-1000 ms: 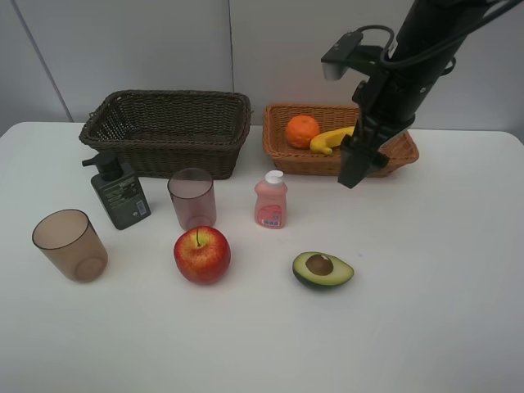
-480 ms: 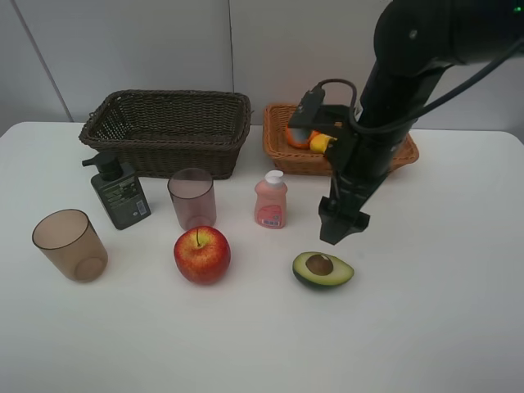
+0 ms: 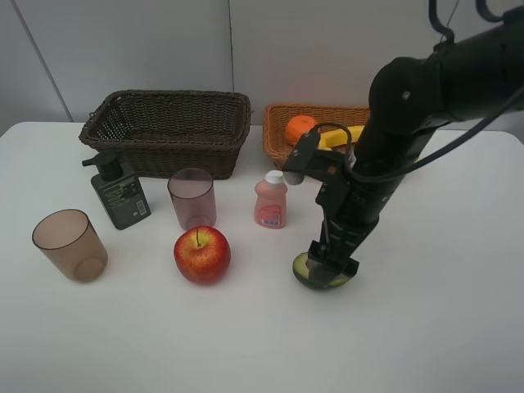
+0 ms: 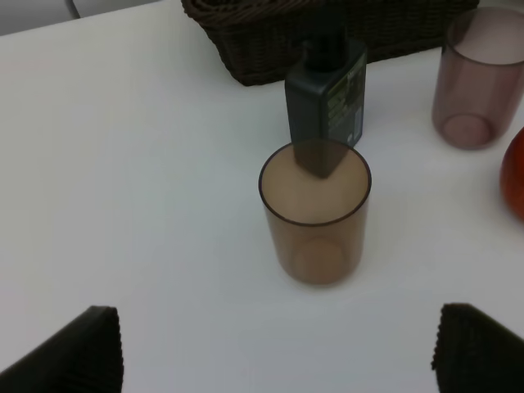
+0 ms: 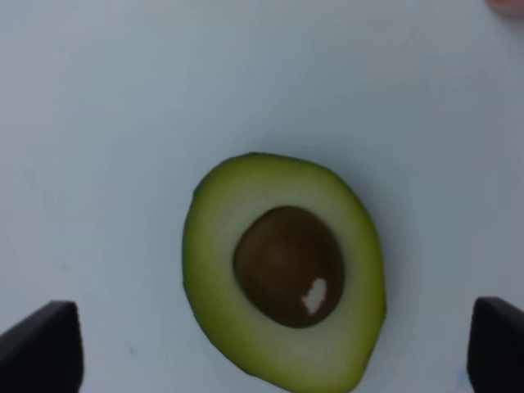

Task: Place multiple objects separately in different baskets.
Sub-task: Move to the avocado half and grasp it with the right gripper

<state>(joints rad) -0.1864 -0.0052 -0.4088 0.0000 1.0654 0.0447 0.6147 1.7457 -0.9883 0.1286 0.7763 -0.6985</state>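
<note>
1. Two grippers, both spread wide and holding nothing. The right gripper (image 3: 332, 268) hangs low over the halved avocado (image 5: 282, 270). The avocado lies cut face up with its brown pit showing, directly beneath this gripper and between its fingertips. In the wrist view white table shows between each fingertip and the fruit's rim.
2. The left gripper (image 4: 274, 352) hovers above the white table (image 3: 450, 319). A translucent brownish cup (image 4: 314, 214) stands upright ahead of it, roughly centred between its fingertips and clear of both.
3. Beyond that cup, just behind it from the left gripper, stands the dark green pump bottle (image 3: 119, 192). Past the bottle runs the wall of the dark brown wicker basket (image 3: 164, 155).
4. A second brownish cup (image 3: 192, 198) and the red apple (image 3: 201, 255) sit off toward the right gripper's side, each apart from its neighbours.
5. Beside the right gripper, on the apple's side and farther back, stands the small pink white-capped bottle (image 3: 271, 201), near but separate.
6. Behind the right arm, the light orange-tan basket (image 3: 277, 151) holds the orange (image 3: 300, 128) and the yellow banana (image 3: 334, 139), partly hidden.
7. Bare tabletop runs from the right gripper to the near edge and outward on its own side.
8. The pump bottle's label carries pale print too small to read, and the pink bottle's label is also illegible.
</note>
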